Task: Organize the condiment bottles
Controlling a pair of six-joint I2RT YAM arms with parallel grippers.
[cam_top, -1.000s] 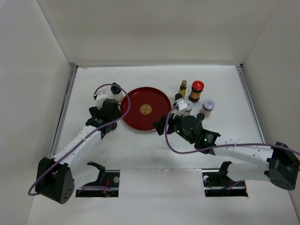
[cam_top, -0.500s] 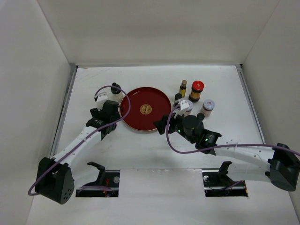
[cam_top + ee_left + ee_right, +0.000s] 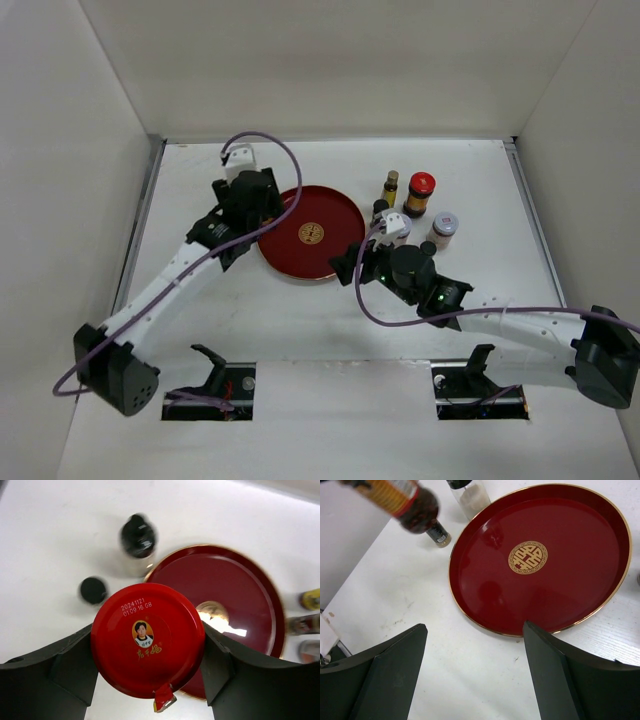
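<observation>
A dark glass jar with a round red cap was gripped at the cap by the left gripper, one black finger pressed against each side. In the left wrist view the cap was seen from above, overlapping the left rim of the round red lacquered tray with a gold emblem. In the right wrist view the same jar was seen blurred and tilted, off the tray's left side.

Just beyond the held jar, on the white table, a clear bottle with pale contents and a black cap was stood just beside the tray's rim, and a small dark bottle with a black cap was placed near it, further from the tray.

On the tray's far right side, a slim amber bottle, a second red-capped dark jar and a silver-lidded jar were grouped on the table, all outside the tray.

The right gripper was held over the tray's near right rim with its fingers spread wide and nothing between them.
</observation>
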